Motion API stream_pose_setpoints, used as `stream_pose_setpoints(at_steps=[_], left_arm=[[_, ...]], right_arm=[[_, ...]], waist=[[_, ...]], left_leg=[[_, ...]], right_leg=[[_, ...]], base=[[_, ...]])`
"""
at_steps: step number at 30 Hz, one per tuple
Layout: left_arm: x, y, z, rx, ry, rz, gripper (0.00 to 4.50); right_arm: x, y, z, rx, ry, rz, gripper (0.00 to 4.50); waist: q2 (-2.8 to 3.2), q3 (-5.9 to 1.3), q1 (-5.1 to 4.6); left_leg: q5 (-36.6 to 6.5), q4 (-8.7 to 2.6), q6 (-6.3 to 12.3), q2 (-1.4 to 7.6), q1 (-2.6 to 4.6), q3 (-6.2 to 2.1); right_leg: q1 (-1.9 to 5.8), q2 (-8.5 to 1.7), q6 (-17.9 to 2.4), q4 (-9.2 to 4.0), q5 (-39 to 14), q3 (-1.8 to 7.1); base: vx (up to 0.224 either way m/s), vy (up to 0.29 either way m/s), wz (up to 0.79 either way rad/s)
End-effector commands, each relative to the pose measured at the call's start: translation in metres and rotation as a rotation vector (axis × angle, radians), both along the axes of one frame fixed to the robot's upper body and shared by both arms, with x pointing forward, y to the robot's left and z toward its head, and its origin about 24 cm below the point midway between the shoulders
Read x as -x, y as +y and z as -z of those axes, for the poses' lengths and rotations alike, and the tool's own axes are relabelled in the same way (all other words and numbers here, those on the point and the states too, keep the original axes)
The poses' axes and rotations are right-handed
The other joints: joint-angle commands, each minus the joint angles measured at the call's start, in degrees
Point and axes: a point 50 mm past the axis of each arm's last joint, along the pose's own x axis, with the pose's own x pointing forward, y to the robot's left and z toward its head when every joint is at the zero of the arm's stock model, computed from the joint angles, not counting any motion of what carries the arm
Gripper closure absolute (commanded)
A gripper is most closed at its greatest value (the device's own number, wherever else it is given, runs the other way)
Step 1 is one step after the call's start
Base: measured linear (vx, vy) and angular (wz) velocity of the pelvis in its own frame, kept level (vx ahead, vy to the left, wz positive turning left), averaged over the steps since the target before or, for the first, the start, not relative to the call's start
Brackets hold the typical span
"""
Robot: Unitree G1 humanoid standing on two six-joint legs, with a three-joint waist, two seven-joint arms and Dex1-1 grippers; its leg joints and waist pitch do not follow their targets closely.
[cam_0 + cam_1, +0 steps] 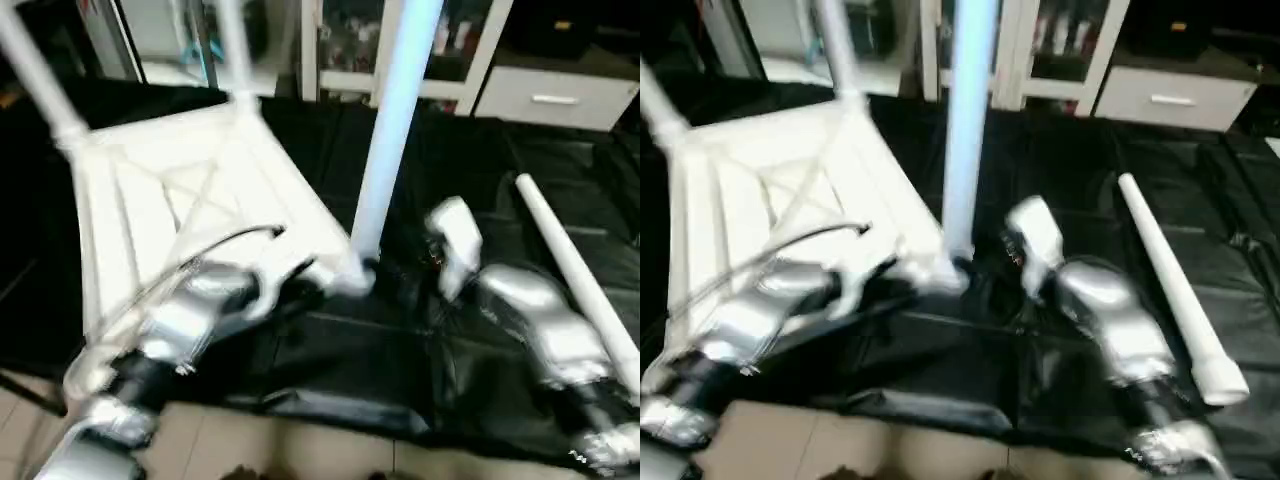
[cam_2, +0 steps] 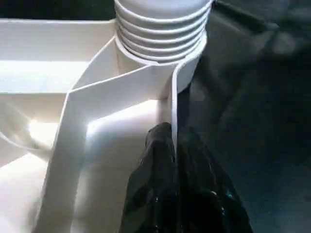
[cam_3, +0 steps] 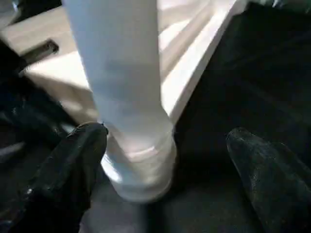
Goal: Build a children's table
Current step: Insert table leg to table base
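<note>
Wrist views: left pincer (image 2: 176,145) clamps top's rim (image 2: 173,104), steadying; right pincer (image 3: 165,160) wide, flanking leg (image 3: 121,82), holding nothing.

Heavy motion blur throughout — glare on white plastic, dim black surroundings.

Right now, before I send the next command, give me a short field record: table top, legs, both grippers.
table top: upside down on the black cover, ribbed underside up
legs fitted: three stand upright in corner sockets; nearest one by the right gripper
spare leg: lying loose on the cover, robot's right
left gripper: shut on the table top's rim, by the socket
right gripper: open around the nearest leg's base, no contact visible
</note>
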Motion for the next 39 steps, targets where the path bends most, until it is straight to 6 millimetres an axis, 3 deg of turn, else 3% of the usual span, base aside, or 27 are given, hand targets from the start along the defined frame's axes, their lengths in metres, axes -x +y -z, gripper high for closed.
stream_pose_setpoints(at_steps=[1,3,5,8,16,30,32,39], left_arm=[[0.016,-0.017,-0.001,0.045,0.053,0.175,4.5],[0.023,-0.013,-0.003,0.039,0.082,0.251,4.5],[0.023,-0.012,-0.003,0.035,0.081,0.26,4.5],[0.022,-0.011,-0.004,0.027,0.073,0.257,4.5],[0.02,-0.011,-0.005,0.025,0.065,0.256,4.5],[0.015,-0.008,-0.006,0.022,0.043,0.224,4.5],[0.015,-0.009,-0.006,0.023,0.042,0.224,4.5],[0.015,-0.009,-0.006,0.022,0.042,0.22,4.5]], right_arm=[[0.006,0.003,-0.007,-0.003,0.005,-0.078,0.07],[0.016,-0.001,-0.008,0.024,0.05,-0.15,0.07],[0.019,-0.001,-0.007,0.036,0.068,-0.179,0.07],[0.023,0.003,-0.005,0.057,0.079,-0.208,0.07],[0.025,0.012,-0.004,0.087,0.086,-0.265,0.07],[0.019,0.012,-0.001,0.133,0.078,-0.277,1.14],[0.019,0.012,-0.001,0.127,0.081,-0.279,1.45],[0.021,0.012,0.002,0.133,0.09,-0.289,1.76]], waist=[[-0.1,-3.42,-0.08],[-0.08,-3.38,-0.02],[0.03,-3.06,0.14],[-0.04,-3.12,0.42],[-0.18,-3.54,0.73],[-0.38,-3.75,0.8],[-0.37,-3.74,0.8],[-0.41,-3.82,0.84]], left_leg=[[-7.3,-4.09,4.92,1.98,0.47,0.03],[-8.7,-4.11,4.33,1.97,0.85,0.18],[-11.0,-4.33,3.46,2.0,1.02,0.27],[-12.0,-4.46,2.18,2.04,1.14,0.17],[-8.7,-4.14,2.17,1.82,0.72,0.09],[-6.7,-3.72,2.92,1.71,0.62,0.1],[-6.9,-3.7,3.0,1.71,0.61,0.09],[-6.8,-3.58,2.87,1.69,0.59,0.06]], right_leg=[[3.82,-2.43,-14.4,-2.84,-5.7,2.33],[3.52,-2.35,-14.1,-3.17,-7.7,2.38],[3.31,-2.32,-13.5,-3.64,-11.0,2.44],[3.28,-2.43,-12.5,-3.77,-13.3,2.52],[3.68,-2.33,-12.5,-3.05,-8.6,2.5],[3.87,-2.34,-13.0,-2.65,-7.4,2.47],[3.87,-2.33,-13.1,-2.68,-7.4,2.45],[3.9,-2.34,-12.9,-2.57,-7.6,2.44]], base=[[0.0,0.0,0.0],[0.0,0.0,0.0],[0.0,0.0,0.0],[0.0,0.0,0.0],[0.0,0.0,0.0],[0.0,0.0,0.0],[0.0,0.0,0.0],[0.0,0.0,0.0]])
